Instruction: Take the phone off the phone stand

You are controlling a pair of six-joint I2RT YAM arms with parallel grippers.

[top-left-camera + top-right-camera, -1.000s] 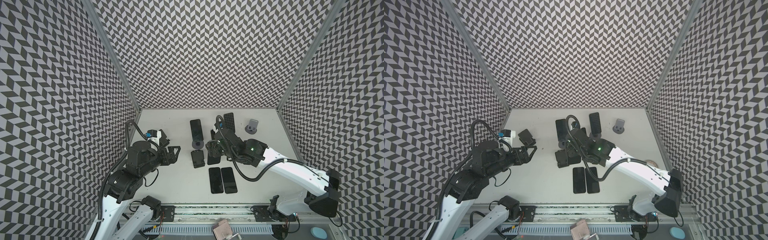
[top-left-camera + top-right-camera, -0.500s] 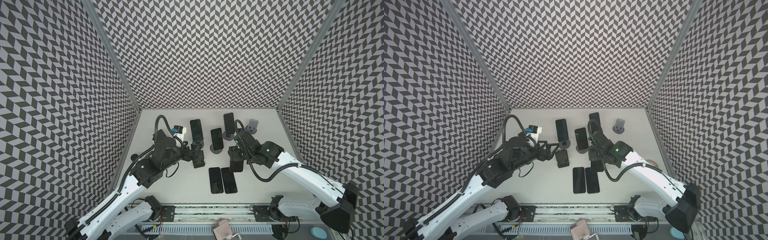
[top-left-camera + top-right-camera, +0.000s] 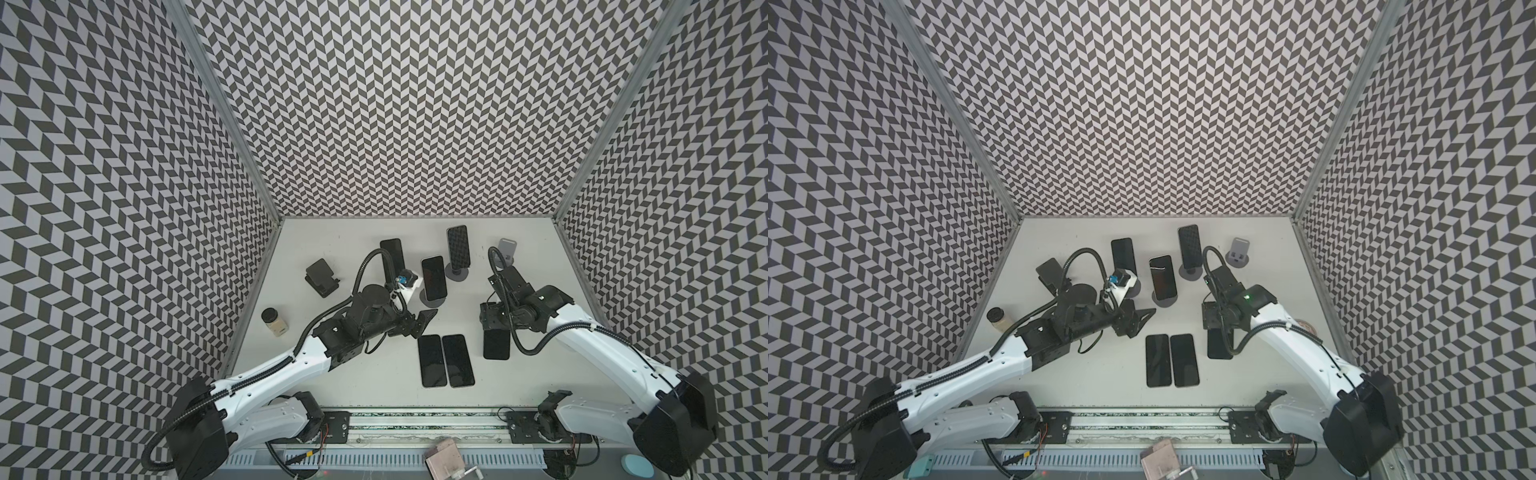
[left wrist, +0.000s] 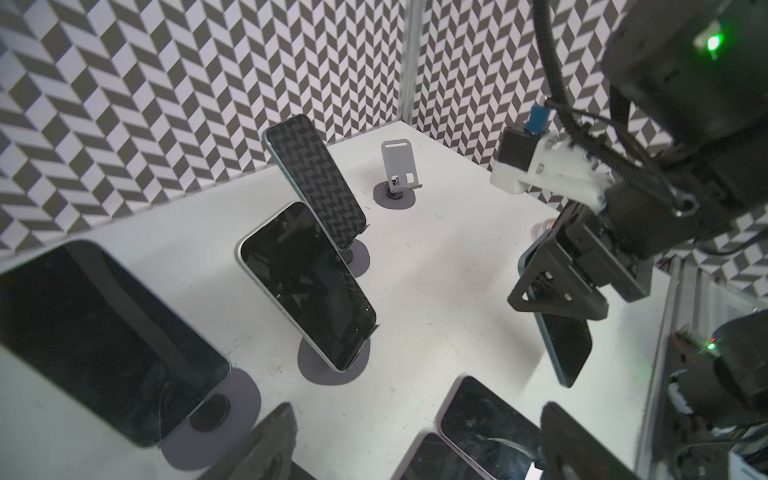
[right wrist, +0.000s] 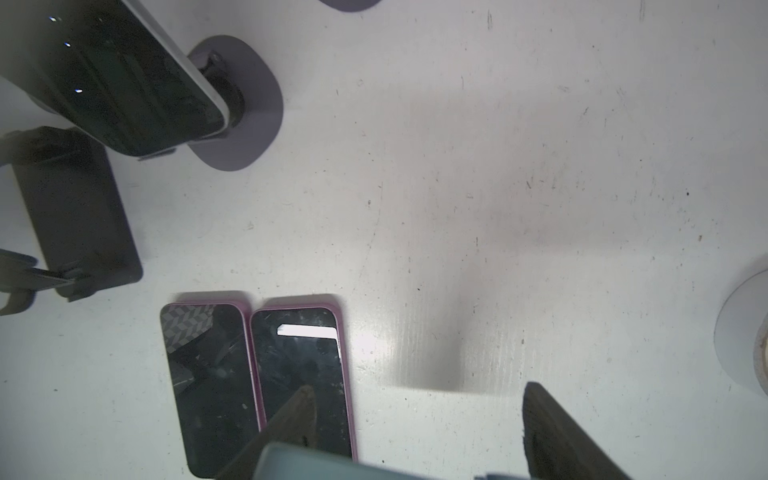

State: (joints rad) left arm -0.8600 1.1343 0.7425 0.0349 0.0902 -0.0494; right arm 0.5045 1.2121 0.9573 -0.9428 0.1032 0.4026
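Black-and-white chevron walls [image 3: 395, 104] box in a scuffed white surface [image 3: 374, 232]. The right claw [image 3: 494, 328] points downward and pinches the upper end of a blue-edged phone [image 3: 496, 347]. This phone hangs below the claw, clear of every stand, just right of two pink-cased phones [image 3: 444, 365] lying flat side by side. Whether its lower end touches the surface cannot be told.

The left claw [image 3: 419, 328] is spread wide and empty, low over the surface. It is just in front of the middle phone [image 3: 434, 276], near but apart from it. That phone leans back on a round-based stand [image 3: 430, 301]. A second propped phone [image 3: 392, 253] stands beyond the left wrist. A third propped phone [image 3: 457, 249], its screen mirroring the chevrons, stands farther back.

An empty grey stand [image 3: 508, 251] sits near the back right. A black folding stand [image 3: 322, 277] lies toward the left. A small jar [image 3: 274, 322] sits at the left edge by the wall.
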